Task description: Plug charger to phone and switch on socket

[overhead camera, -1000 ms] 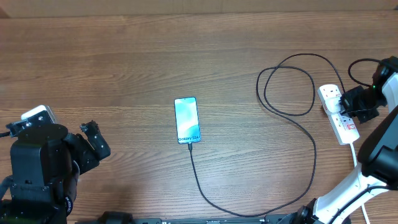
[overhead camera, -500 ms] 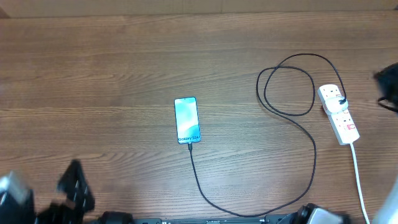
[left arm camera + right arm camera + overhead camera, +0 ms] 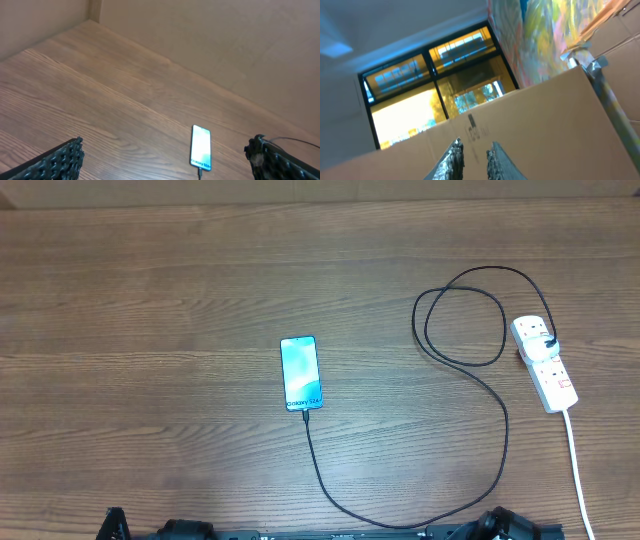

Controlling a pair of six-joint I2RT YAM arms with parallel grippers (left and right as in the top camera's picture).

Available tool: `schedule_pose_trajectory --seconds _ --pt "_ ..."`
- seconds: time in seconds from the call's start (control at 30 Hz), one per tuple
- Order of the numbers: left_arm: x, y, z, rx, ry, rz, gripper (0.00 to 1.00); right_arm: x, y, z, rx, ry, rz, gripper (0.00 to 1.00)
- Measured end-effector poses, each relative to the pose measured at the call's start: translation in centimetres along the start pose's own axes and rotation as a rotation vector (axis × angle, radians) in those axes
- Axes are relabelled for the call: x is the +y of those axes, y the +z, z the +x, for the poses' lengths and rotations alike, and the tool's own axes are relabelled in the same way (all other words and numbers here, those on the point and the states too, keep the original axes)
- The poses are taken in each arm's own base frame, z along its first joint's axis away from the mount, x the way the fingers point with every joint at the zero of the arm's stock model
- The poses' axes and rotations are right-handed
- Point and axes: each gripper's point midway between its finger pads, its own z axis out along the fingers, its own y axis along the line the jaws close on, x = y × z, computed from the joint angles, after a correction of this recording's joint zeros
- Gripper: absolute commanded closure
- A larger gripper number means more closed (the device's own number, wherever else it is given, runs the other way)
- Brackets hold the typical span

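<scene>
The left gripper (image 3: 166, 146) hangs with its fingers (image 3: 64, 159) spread wide over the wooden table (image 3: 100, 100), holding nothing, and the phone (image 3: 201, 146) lies flat ahead of it, screen up. The right gripper (image 3: 475, 145) points up at a cardboard wall (image 3: 545, 125), its fingers nearly together with only a thin slit between and nothing in it. Seen from above, the charger (image 3: 507, 430) meets the phone's lettered end with its tip, then curves right and loops to its plug in the socket (image 3: 545, 370) near the table's right edge, well apart from the phone.

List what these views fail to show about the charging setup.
- Socket switch position: too small in the overhead view.
- Plug tip's seating in the phone: too small overhead, too distant in the left wrist view.
- Cable, lowest stretch: lost against dark hardware at the overhead's bottom edge.
</scene>
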Motion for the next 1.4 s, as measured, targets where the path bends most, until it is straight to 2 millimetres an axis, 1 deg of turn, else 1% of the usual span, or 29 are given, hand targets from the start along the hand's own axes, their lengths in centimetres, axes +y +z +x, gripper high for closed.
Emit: schedule_pose_trajectory --seconds 0.03,0.07,0.1,0.2,0.27,0.37,0.43,0.53,0.67,0.8,0.9,0.93,1.07,1.1,1.17,1.23,1.4 --pt "-0.1 0.0 0.1 0.005 0.001 0.004 0.0 0.1 -0.5 0.4 0.021 -0.012 -0.001 0.82" --pt "-0.1 0.0 0.1 0.006 0.001 0.007 0.0 -0.3 -0.8 1.2 0.058 -0.014 0.011 0.81" --pt "-0.1 0.0 0.1 0.007 0.001 0.008 0.0 -0.8 -0.9 2.3 0.113 -0.007 0.013 0.8" --pt "-0.2 0.0 0.2 0.01 0.001 0.011 0.0 -1.2 -0.9 4.2 0.2 -0.005 -0.018 0.8" --pt "-0.2 0.0 0.2 0.01 0.001 0.01 0.0 -1.0 -0.9 4.4 0.217 -0.009 -0.052 0.8" --pt "-0.1 0.0 0.4 0.017 0.003 0.01 0.0 -0.5 -1.4 4.1 0.215 -0.014 -0.084 0.8" --pt "-0.1 0.0 0.4 0.018 0.003 0.011 0.0 0.0 -2.2 3.6 0.201 -0.013 -0.108 0.79" --pt "-0.1 0.0 0.4 0.018 0.003 0.011 0.0 1.0 -4.2 2.3 0.165 -0.014 -0.149 0.78" --pt "-0.2 0.0 0.4 0.02 0.003 0.013 0.0 1.9 -8.2 -0.1 0.078 -0.028 -0.18 0.78" --pt "-0.2 0.0 0.4 0.02 0.003 0.013 0.0 2.4 -12.3 -2.2 -0.017 -0.036 -0.186 0.76" --pt "-0.2 0.0 0.4 0.021 0.003 0.012 0.0 2.7 -14.6 -3.4 -0.075 -0.04 -0.193 0.73" --pt "-0.2 0.0 0.5 0.021 0.003 0.012 0.0 2.8 -15.4 -3.7 -0.093 -0.042 -0.196 0.71" --pt "-0.1 0.0 0.5 0.022 0.003 0.012 0.0 3.0 -17.7 -4.7 -0.148 -0.045 -0.209 0.41" --pt "-0.2 0.0 0.5 0.021 0.003 0.012 0.0 3.1 -18.1 -4.9 -0.158 -0.043 -0.21 0.35" --pt "-0.2 0.0 0.5 0.021 0.003 0.012 0.0 3.1 -18.9 -5.2 -0.18 -0.049 -0.215 0.29" --pt "-0.1 0.0 0.5 0.022 0.003 0.012 0.0 3.1 -19.7 -5.2 -0.197 -0.049 -0.22 0.27" --pt "-0.1 0.0 0.5 0.022 0.003 0.012 0.0 2.6 -21.0 -4.4 -0.205 -0.047 -0.223 0.23"
